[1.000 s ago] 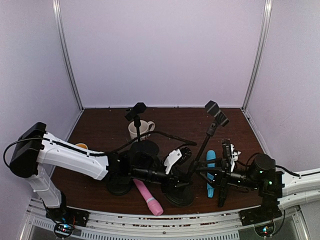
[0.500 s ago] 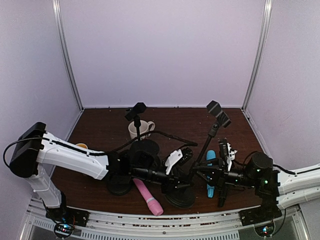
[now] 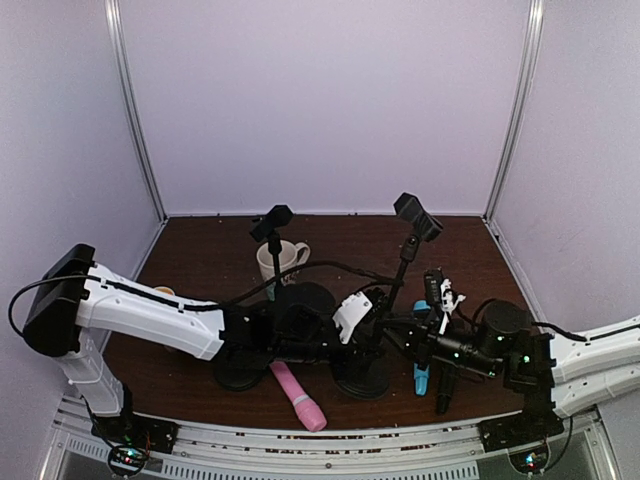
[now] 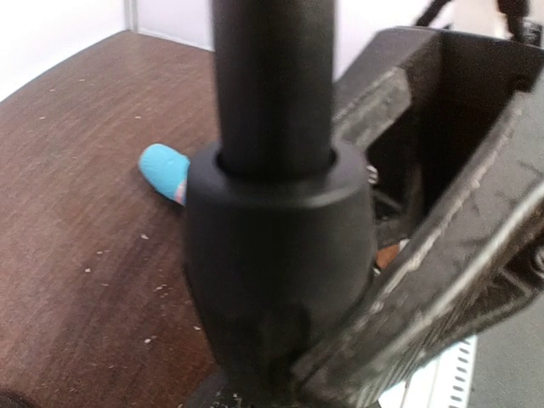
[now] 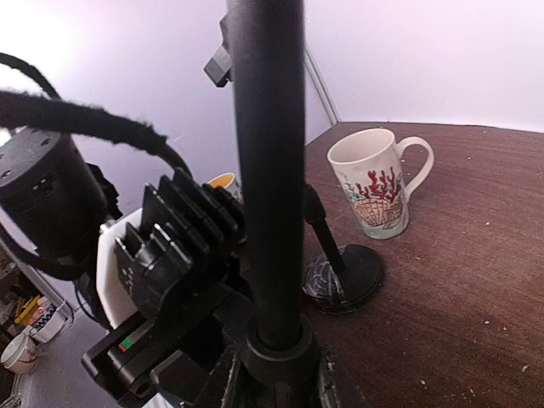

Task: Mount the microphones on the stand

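The stand (image 3: 402, 262) rises from a round black base (image 3: 362, 382) to a clip (image 3: 417, 215). My left gripper (image 3: 370, 312) is shut on its lower collar (image 4: 272, 246), with one finger (image 4: 442, 246) pressed against the collar's right side. My right gripper (image 3: 390, 330) is shut on the same stand from the right, its jaws either side of the collar (image 5: 279, 353) under the pole (image 5: 268, 170). The pink microphone (image 3: 297, 393) lies near the front edge. The light blue microphone (image 3: 423, 372) (image 4: 164, 168) and the black microphone (image 3: 443, 393) lie under the right arm.
A second stand (image 3: 274, 255) (image 5: 340, 272) stands behind on its own base, with a patterned mug (image 3: 282, 258) (image 5: 378, 183) beside it. A third round base (image 3: 240, 372) sits under the left arm. A yellow cup (image 3: 163, 292) is at the far left. White walls enclose the table.
My right gripper moved left to the stand and closed on its collar. The stand's pole swung more upright, its clip shifting left. The left gripper kept its grip.
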You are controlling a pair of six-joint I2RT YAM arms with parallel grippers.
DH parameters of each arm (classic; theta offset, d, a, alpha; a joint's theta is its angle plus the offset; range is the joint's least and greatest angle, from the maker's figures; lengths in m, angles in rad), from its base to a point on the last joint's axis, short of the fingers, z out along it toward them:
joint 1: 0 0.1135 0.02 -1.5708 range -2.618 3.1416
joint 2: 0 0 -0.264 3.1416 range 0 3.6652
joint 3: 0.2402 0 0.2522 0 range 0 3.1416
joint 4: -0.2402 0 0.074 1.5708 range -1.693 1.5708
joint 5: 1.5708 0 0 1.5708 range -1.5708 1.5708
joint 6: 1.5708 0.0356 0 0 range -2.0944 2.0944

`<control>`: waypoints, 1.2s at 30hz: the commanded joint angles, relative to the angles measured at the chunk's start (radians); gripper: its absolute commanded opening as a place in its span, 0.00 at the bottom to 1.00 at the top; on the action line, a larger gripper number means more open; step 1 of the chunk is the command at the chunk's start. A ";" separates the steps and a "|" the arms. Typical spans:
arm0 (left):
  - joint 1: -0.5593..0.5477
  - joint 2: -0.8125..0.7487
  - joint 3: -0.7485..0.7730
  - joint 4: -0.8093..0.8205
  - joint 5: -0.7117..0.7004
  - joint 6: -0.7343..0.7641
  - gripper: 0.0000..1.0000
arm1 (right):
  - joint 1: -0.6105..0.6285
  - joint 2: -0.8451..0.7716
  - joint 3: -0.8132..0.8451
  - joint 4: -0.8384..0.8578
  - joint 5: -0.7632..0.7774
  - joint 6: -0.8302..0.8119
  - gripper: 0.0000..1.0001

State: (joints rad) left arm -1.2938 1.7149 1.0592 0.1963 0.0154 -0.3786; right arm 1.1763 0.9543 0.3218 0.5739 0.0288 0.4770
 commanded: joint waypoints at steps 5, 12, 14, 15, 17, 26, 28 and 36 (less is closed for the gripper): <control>-0.026 0.023 0.074 0.059 -0.279 0.007 0.10 | 0.023 0.016 0.060 -0.083 0.189 0.019 0.00; -0.028 -0.022 0.008 0.075 -0.317 0.009 0.68 | 0.020 0.015 0.011 0.041 0.220 -0.090 0.00; -0.028 -0.049 -0.021 0.077 -0.309 0.010 0.73 | 0.018 0.035 0.011 0.080 0.225 -0.137 0.00; -0.028 -0.062 -0.032 0.071 -0.307 0.007 0.78 | 0.019 0.047 0.011 0.099 0.224 -0.160 0.00; -0.029 -0.090 -0.065 0.060 -0.306 0.000 0.80 | 0.017 0.081 0.012 0.150 0.223 -0.202 0.00; -0.030 -0.212 -0.129 -0.047 -0.283 0.008 0.75 | -0.015 0.305 0.045 0.322 0.209 -0.355 0.00; -0.031 -0.234 -0.142 -0.062 -0.275 0.010 0.74 | -0.027 0.336 0.048 0.352 0.198 -0.360 0.00; -0.031 -0.279 -0.185 -0.070 -0.290 0.012 0.74 | -0.074 0.457 0.048 0.469 0.142 -0.351 0.00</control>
State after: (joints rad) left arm -1.3231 1.4578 0.8902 0.1303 -0.2695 -0.3756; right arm 1.1229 1.3827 0.3370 0.8677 0.2047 0.1295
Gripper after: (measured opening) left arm 0.739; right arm 0.236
